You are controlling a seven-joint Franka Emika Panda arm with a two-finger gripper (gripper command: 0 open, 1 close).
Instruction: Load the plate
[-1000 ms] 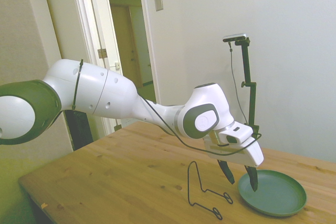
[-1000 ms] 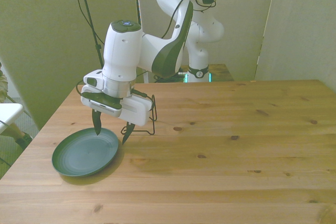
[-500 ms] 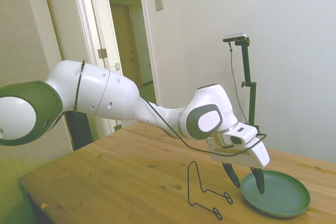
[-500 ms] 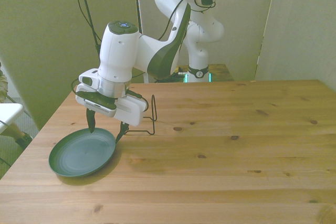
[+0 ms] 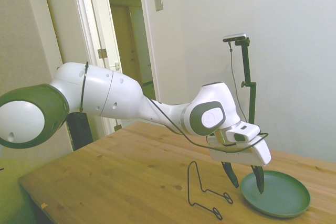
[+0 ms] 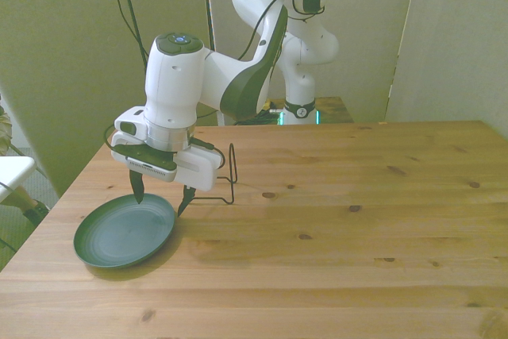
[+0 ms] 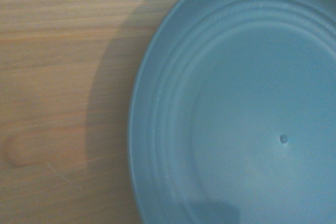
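Plate (image 6: 123, 233) lies flat on the table (image 6: 357, 236), near the corner on the front view's left, close to the near edge. Gripper (image 6: 161, 196) hangs just above its rim, fingers spread and empty: one finger over the inside, one outside, so the rim runs between them. Wire stand (image 6: 226, 176) is just beside, toward the table's middle. Judgement: straight drop, then pinch the rim.

Arm stretched low across the bench toward its front-left corner in the front view, wrist bent down. Tool (image 6: 162, 195) (image 5: 245, 178) points down at a slight tilt, dark fingers (image 6: 139, 189) spread wide, holding nothing, tips just above the bench.
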